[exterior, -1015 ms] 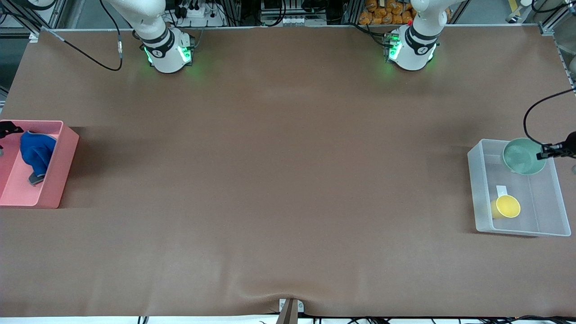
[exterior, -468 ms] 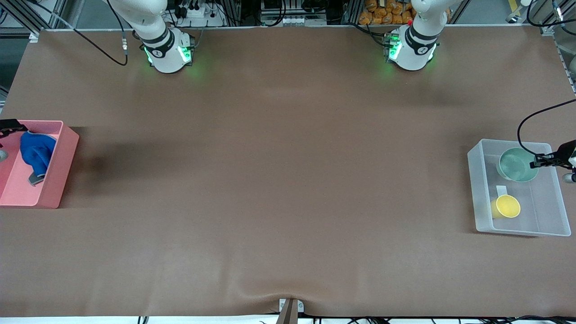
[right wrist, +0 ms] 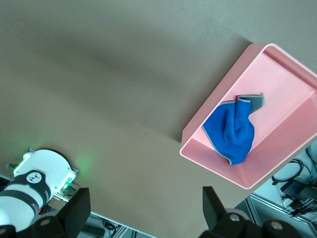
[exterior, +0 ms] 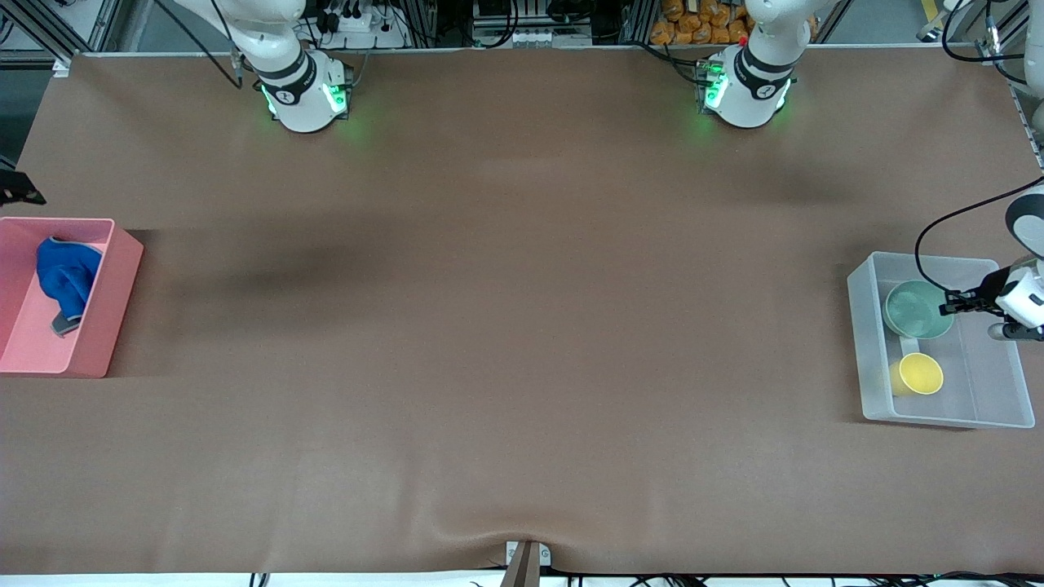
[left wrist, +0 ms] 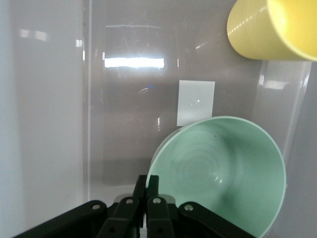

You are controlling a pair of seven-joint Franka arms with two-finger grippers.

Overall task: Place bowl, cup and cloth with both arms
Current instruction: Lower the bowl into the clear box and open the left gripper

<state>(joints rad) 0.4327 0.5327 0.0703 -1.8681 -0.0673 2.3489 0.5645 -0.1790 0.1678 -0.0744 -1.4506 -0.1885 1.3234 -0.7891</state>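
The mint-green bowl (exterior: 917,308) is inside the clear bin (exterior: 864,350), beside the yellow cup (exterior: 921,373), which stands nearer the front camera. My left gripper (exterior: 951,308) is shut on the bowl's rim; the left wrist view shows its fingers (left wrist: 152,181) pinching the rim of the tilted bowl (left wrist: 223,173), with the cup (left wrist: 270,29) close by. The blue cloth (exterior: 65,273) lies crumpled in the pink bin (exterior: 122,269). My right gripper (exterior: 12,189) is open and empty, up at the table's edge beside the pink bin; the cloth (right wrist: 233,134) shows in its view.
A white label (left wrist: 196,102) lies on the clear bin's floor between bowl and cup. The two arm bases (exterior: 306,94) (exterior: 746,90) stand along the table edge farthest from the front camera. The brown table (exterior: 506,326) stretches between the two bins.
My left gripper has carried the bowl down into the clear bin and closer to the cup. My right gripper has drawn up and away from the pink bin, leaving the cloth in it.
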